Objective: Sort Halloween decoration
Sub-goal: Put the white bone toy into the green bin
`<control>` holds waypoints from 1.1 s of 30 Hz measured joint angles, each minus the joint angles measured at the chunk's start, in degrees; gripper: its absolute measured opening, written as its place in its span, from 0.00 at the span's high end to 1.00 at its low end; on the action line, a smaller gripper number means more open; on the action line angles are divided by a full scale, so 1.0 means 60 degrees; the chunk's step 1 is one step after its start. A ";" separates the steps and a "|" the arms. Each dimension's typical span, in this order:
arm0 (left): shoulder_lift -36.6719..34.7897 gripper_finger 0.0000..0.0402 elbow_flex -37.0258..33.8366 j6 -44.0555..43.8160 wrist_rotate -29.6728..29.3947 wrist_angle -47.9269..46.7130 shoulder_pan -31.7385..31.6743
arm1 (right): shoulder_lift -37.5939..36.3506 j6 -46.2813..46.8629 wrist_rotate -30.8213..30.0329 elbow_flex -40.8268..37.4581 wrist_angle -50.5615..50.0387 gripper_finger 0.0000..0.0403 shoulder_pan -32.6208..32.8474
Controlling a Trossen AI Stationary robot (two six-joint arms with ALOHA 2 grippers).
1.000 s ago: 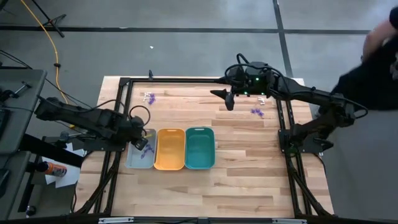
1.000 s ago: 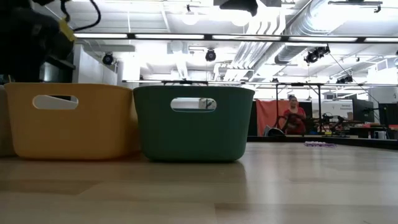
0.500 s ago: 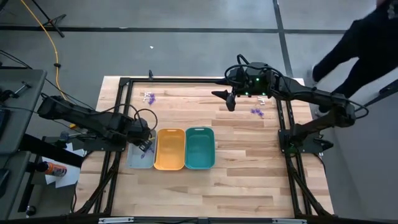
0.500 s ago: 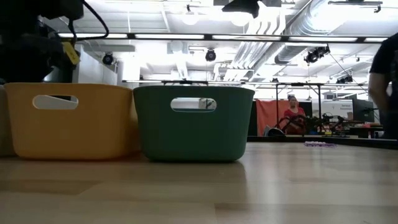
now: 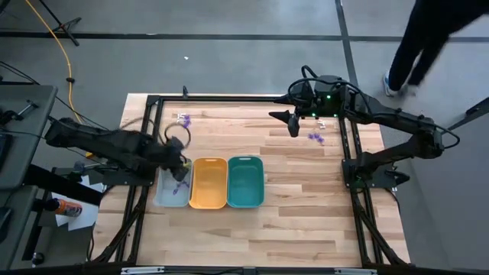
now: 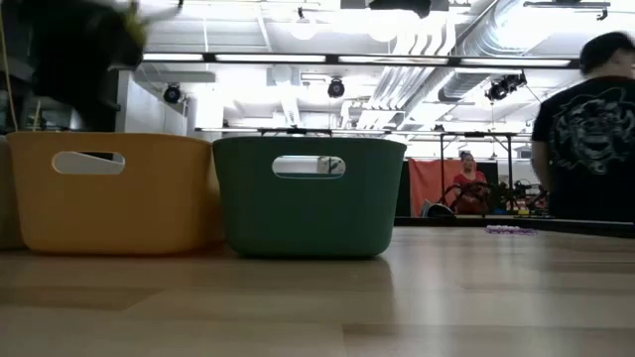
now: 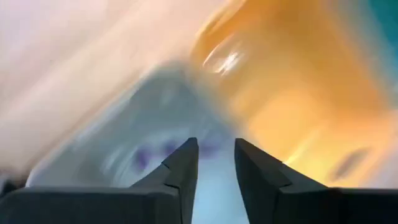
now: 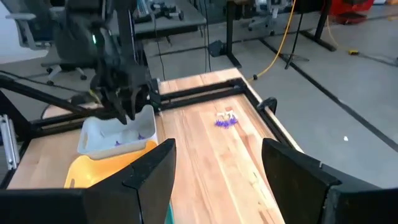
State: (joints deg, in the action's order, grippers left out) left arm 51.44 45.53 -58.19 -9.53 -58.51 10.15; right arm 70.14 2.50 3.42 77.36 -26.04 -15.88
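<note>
Three trays stand in a row near the table's left: grey (image 5: 166, 195), orange (image 5: 208, 183), teal (image 5: 245, 182). Small purple decoration pieces (image 8: 142, 135) lie in the grey tray. My left gripper (image 7: 216, 163) hangs over that tray, pointing down, open, with nothing between its fingers; it is blurred in the high view (image 5: 179, 163). My right gripper (image 8: 217, 163) hovers open, high above the table's far right (image 5: 293, 126). More purple pieces (image 5: 315, 137) lie on the wood just right of it. A purple and white cluster (image 5: 183, 119) lies at the far left.
A black frame (image 5: 229, 98) runs along the table's edges. A person (image 6: 585, 129) in dark clothes passes beyond the far right corner. Bare wood (image 5: 290, 221) spreads across the table's near half and middle.
My left gripper has risen above the grey tray with a quick, blurred move and shifted slightly toward the far edge. My right gripper has drifted a little toward the table's right edge, staying open. The person has walked along the far right side.
</note>
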 joint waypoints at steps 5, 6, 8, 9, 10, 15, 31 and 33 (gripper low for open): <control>-0.0193 0.68 0.2068 0.2924 -0.2136 0.1713 -0.0488 | -0.0363 0.0002 0.0000 0.0000 0.0021 0.42 0.0000; -0.0196 0.67 0.2409 0.3759 -0.2650 0.2209 -0.0616 | -0.0433 0.0013 0.0000 0.0000 0.0021 0.42 0.0000; -0.0186 0.66 0.2943 0.5614 -0.3321 0.3523 -0.0956 | -0.0576 0.0078 0.0000 0.0000 0.0034 0.42 0.0000; -0.0192 0.65 0.3110 0.6562 -0.3414 0.4254 -0.1178 | -0.0641 0.0100 0.0000 0.0000 0.0051 0.42 0.0000; -0.0199 0.64 0.3194 0.7433 -0.3398 0.5096 -0.1412 | -0.0687 0.0142 0.0000 0.0000 0.0055 0.42 0.0000; -0.0182 0.63 0.3229 0.9458 -0.1439 0.8122 -0.2580 | -0.0728 0.0254 0.0009 0.0000 0.0167 0.42 0.0025; 0.0375 0.63 0.3221 0.8308 0.0578 0.8228 -0.3257 | -0.0691 0.0186 0.0033 0.0000 0.0171 0.42 0.0025; 0.0371 0.63 0.3221 0.8308 0.0575 0.8303 -0.3257 | -0.0691 0.0251 0.0036 0.0000 0.0170 0.42 0.0025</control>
State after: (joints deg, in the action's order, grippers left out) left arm 53.67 64.86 -8.34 -6.08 -8.69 -9.39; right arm 66.00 4.01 3.64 77.36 -25.02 -15.73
